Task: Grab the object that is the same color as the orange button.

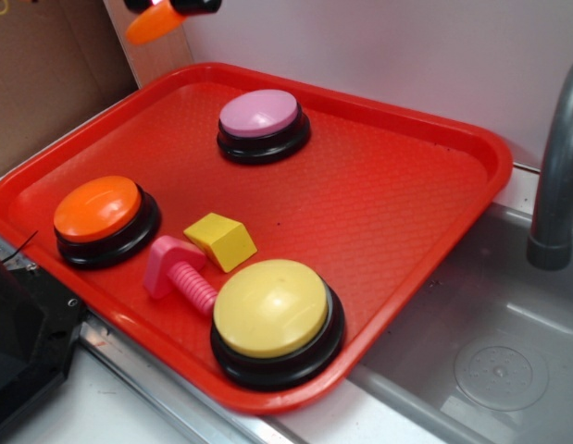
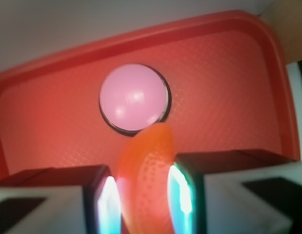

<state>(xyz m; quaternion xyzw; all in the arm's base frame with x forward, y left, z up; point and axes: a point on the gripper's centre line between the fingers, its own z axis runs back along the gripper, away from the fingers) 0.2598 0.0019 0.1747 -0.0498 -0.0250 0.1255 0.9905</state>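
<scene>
Pinching the small glossy orange plastic crescent [image 2: 143,180] between its two pale pads [image 2: 108,202], the robot's gripper [image 2: 143,204] holds the piece in the air, clear of the red textured plastic tray [image 1: 397,199]; the exterior view shows only the black underside of the gripper [image 1: 172,5] at the top edge of the frame, with the orange crescent [image 1: 154,24] hanging from it, above the tray's far left corner. The jaws stand closed on the crescent's flat sides, one pad on each face, and its rounded tip pokes out beyond them toward the round pink-topped push button with a black base [image 2: 134,96]. Judging by its size and sheen, the crescent is light, stiff and somewhat slippery: smooth moulded plastic gives the pads little bite, and the curved outline could let it pivot or squirt out if squeezed near the tapering end. The sound hold appears to be the one in use, across the broad middle of the two faces, with only the tip left free. It matches the colour of the large round orange-domed push button on a black base [image 1: 98,209], which sits at the tray's left side, well apart from the held piece. Near that button lie a yellow wedge-shaped block [image 1: 220,240] and a pink plastic bolt [image 1: 180,271], with a big yellow-topped button [image 1: 270,308] just beyond them at the near edge.
</scene>
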